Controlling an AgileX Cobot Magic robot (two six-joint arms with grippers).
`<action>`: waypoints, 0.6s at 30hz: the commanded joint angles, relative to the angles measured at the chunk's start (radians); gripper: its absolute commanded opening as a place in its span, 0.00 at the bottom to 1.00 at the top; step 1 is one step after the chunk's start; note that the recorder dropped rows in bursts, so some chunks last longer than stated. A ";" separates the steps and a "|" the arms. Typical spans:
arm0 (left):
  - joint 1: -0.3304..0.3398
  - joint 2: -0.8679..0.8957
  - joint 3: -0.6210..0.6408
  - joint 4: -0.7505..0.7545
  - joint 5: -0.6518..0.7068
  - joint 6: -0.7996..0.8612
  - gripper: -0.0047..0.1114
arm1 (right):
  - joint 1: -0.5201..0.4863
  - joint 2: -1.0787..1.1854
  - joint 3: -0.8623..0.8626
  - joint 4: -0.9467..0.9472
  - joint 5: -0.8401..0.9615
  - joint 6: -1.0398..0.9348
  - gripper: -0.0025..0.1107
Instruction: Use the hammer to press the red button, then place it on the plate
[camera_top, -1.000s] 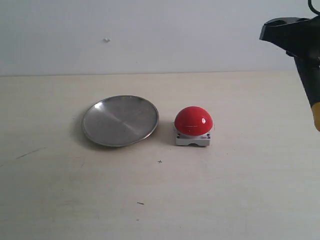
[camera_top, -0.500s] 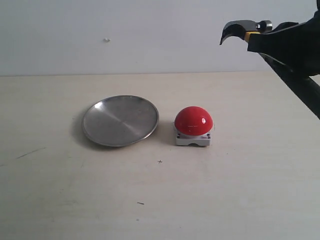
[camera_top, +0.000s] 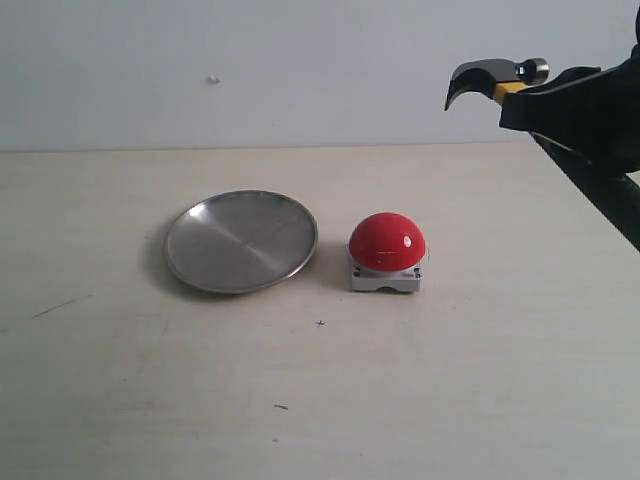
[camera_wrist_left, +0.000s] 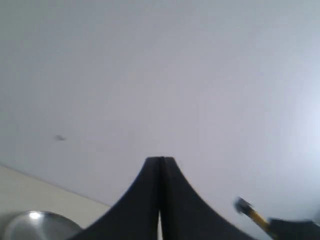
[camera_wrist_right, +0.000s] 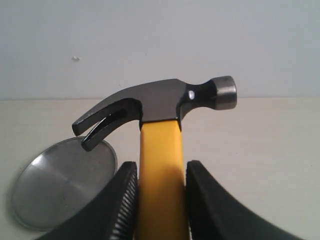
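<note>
My right gripper (camera_top: 535, 100) (camera_wrist_right: 161, 172) is shut on the yellow handle of the hammer (camera_top: 492, 77) (camera_wrist_right: 160, 102), held high at the right, above and to the right of the red button (camera_top: 387, 242). The dark head points left, claw end outward. The button sits on its light-grey base in the middle of the table, untouched. The silver plate (camera_top: 240, 240) (camera_wrist_right: 60, 185) lies just left of the button. My left gripper (camera_wrist_left: 161, 161) is shut with nothing in it; it faces the wall, with the plate's rim (camera_wrist_left: 30, 222) and the hammer head (camera_wrist_left: 244, 206) at the edges of its view.
The pale wooden table (camera_top: 320, 400) has a few small dark marks near the front. A plain white wall (camera_top: 250, 60) stands behind it. The right arm (camera_top: 600, 170) slants down along the right edge.
The right gripper has swung the hammer into view from the right edge, head now pointing left; in the last half second it shifted slightly down. Button and plate have not moved.
</note>
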 joint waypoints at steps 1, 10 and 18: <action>0.003 0.112 -0.037 0.320 -0.284 -0.368 0.05 | 0.001 -0.013 -0.007 -0.015 0.018 -0.001 0.02; 0.003 0.606 -0.225 0.439 -0.513 -0.482 0.27 | 0.001 -0.013 -0.007 -0.015 0.044 -0.001 0.02; -0.133 1.119 -0.403 0.401 -0.765 -0.478 0.42 | 0.001 -0.011 -0.007 -0.015 0.129 0.060 0.02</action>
